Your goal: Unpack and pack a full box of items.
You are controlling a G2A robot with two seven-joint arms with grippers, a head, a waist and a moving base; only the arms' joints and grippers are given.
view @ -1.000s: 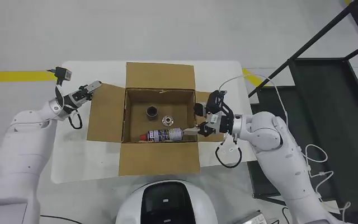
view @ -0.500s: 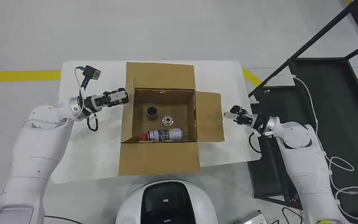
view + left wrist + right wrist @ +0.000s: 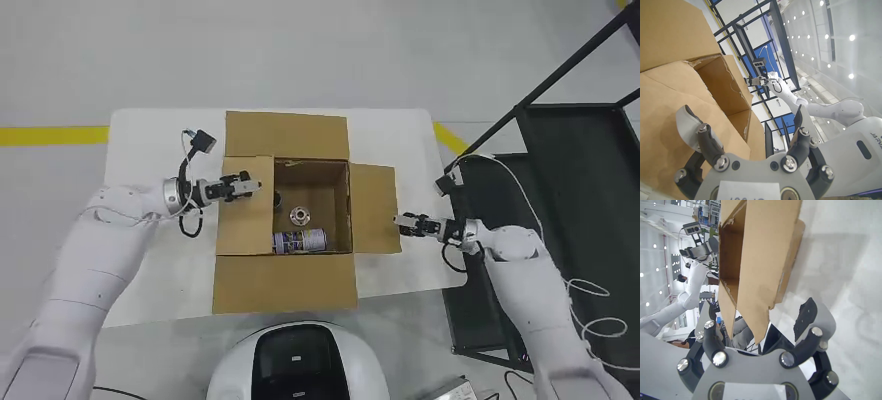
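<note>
On either side of the box (image 3: 286, 285), left end effector (image 3: 252, 186) and right end effector (image 3: 400, 221) gape, apparently empty.

Open cardboard box (image 3: 286, 133) mid-table, inside: can (image 3: 300, 241) on side, poss. metal fitting (image 3: 298, 214) nearby

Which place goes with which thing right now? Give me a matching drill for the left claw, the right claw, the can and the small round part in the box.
Things:
1. left claw
2. right claw
3. can
4. small round part

Places:
A. lying on its side by the near wall of the box
B. open, at the outer edge of the right flap
C. on the box floor, just beyond the can
D. open, at the left flap

Pairs: 1-D, 2-B, 3-A, 4-C
</note>
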